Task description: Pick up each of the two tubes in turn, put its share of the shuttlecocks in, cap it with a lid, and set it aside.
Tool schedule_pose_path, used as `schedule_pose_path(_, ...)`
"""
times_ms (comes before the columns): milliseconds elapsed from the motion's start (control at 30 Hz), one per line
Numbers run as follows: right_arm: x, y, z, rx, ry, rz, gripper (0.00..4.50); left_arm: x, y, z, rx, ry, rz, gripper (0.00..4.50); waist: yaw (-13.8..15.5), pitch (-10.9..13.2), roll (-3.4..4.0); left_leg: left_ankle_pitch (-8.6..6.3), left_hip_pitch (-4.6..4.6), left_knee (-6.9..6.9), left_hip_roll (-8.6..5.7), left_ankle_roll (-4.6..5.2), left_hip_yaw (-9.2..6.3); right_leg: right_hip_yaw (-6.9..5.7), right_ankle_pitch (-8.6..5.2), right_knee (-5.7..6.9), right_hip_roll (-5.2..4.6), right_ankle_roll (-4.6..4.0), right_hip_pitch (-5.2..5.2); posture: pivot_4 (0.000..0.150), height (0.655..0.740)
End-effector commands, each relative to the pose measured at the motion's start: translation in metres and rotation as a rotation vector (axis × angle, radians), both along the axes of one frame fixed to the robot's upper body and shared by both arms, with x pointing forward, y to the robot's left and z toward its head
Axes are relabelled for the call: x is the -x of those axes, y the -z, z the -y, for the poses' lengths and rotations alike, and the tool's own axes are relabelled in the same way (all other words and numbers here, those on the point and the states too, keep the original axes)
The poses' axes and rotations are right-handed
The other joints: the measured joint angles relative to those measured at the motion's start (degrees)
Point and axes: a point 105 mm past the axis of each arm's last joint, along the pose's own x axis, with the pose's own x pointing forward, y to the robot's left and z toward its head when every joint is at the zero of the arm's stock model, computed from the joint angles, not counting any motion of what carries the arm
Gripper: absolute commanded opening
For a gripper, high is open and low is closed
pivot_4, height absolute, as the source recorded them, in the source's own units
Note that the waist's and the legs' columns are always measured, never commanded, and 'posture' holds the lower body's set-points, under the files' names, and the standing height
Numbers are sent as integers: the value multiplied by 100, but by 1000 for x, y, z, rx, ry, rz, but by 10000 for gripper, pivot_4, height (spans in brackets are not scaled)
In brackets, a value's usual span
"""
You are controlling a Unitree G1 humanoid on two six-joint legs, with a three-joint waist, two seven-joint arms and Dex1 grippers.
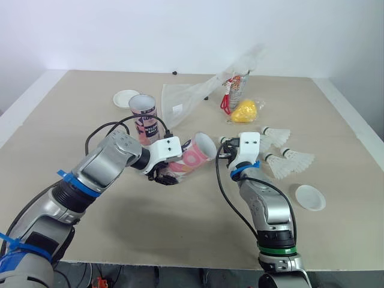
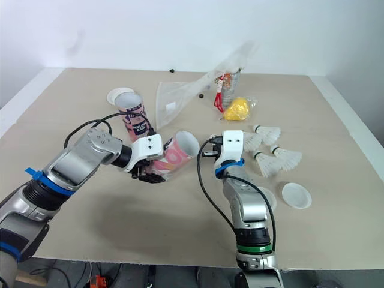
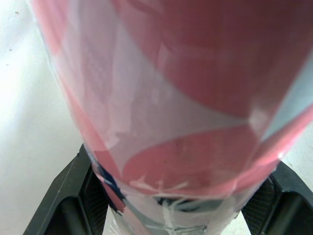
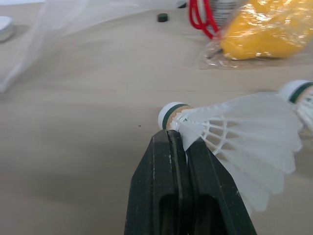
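Over the middle of the table [image 1: 72,132], the left claw [image 1: 163,175] is clamped around a pink tube [image 1: 195,155]. The tube is tilted, with its open mouth facing the right claw [image 4: 177,139]. That claw is pressed together on a shuttlecock [image 4: 234,132], just behind its green-banded cork. The step in hand looks like filling this first tube. Next, the cork must line up with the mouth and slide in. A second tube [image 1: 144,115] stands upright behind; its lettering seems to read "NYLON BALL".
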Motion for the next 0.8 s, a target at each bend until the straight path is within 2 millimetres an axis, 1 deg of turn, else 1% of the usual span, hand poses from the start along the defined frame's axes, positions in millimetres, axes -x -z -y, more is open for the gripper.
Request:
schedule_pose_path(33,18,-68,-5,77,-171,254,1480,-3,-4,0,0,-1,25,30996,7,3,3,0,-1,0,-1,0,0,1,-1,0,0,1,0,1500,7400)
schedule_pose_path(100,30,-87,-1,158,-262,333,1480,-4,-4,0,1,3,24,30996,14,3,3,0,-3,1,-5,0,-2,0,-3,-2,-2,4,2,1500,7400)
schedule_pose_path(200,48,-111,13,269,-370,410,1480,-4,-4,1,1,9,20,30996,15,3,4,0,-3,0,-6,0,-3,-1,-5,-4,-2,4,3,1500,7400)
schedule_pose_path(300,62,-125,21,390,-470,453,1480,-4,-4,1,0,14,16,30996,14,3,2,0,0,2,-6,0,-5,-1,-4,-4,-1,4,8,1500,7400)
schedule_pose_path(333,72,-136,25,458,-536,487,1480,-4,-3,1,1,17,12,30996,13,2,3,0,0,2,-6,0,-5,-1,-4,-4,-1,4,8,1500,7400)
schedule_pose_path(367,85,-145,23,538,-639,517,1480,-4,-3,2,4,19,6,30996,21,22,25,0,1,2,-6,0,-4,0,-4,-4,-1,4,8,1500,7400)
schedule_pose_path(400,96,-149,20,622,-730,538,1480,-5,-3,3,3,21,5,30996,30,29,34,1,-5,6,-14,1,-3,2,-2,-6,-7,8,7,1500,7400)
schedule_pose_path(433,105,-147,16,692,-810,537,1480,-5,-3,3,4,22,3,30996,27,29,35,4,-7,5,-26,6,-3,8,-4,-7,-14,15,8,1500,7400)
schedule_pose_path(467,108,-144,13,728,-855,528,1480,-6,-3,4,5,23,3,30996,24,29,34,4,-7,5,-28,6,-3,11,-6,-8,-15,18,10,1500,7400)
schedule_pose_path(567,115,-137,6,788,-937,521,1480,-7,-4,5,3,28,6,30996,11,27,20,2,2,-1,-24,7,-9,5,-10,-14,-9,14,17,1500,7400)
schedule_pose_path(667,114,-133,-1,802,-968,532,1480,-6,-4,7,2,35,7,30996,12,28,20,3,1,4,-23,7,-12,4,-6,-11,-8,13,17,1500,7400)
schedule_pose_path(800,108,-120,-5,837,-993,510,1480,-5,-5,9,5,41,8,30996,13,29,19,3,-2,12,-27,6,-10,6,-6,-11,-14,16,19,1500,7400)
